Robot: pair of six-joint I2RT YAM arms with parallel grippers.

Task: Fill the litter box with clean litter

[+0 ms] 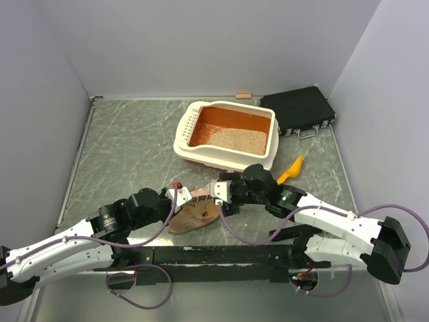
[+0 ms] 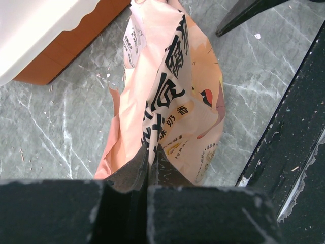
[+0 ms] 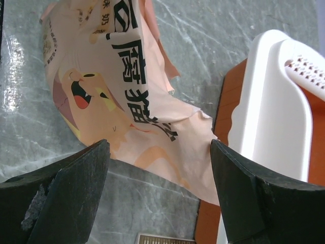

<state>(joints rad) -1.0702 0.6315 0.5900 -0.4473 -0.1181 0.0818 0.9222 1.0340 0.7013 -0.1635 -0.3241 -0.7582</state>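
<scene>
The litter box, orange with a cream rim, stands at the back middle of the table with beige clean litter covering part of its floor. The crumpled tan litter bag is held up over the table in front of the box. My left gripper is shut on an edge of the bag, its fingertips pinching the paper. My right gripper hovers open just above the bag's other end, fingers wide apart and empty, close to the box rim.
A black flat case lies at the back right. A small orange-yellow scoop lies right of the box. A small tan piece rests by the back wall. The box corner shows in the left wrist view.
</scene>
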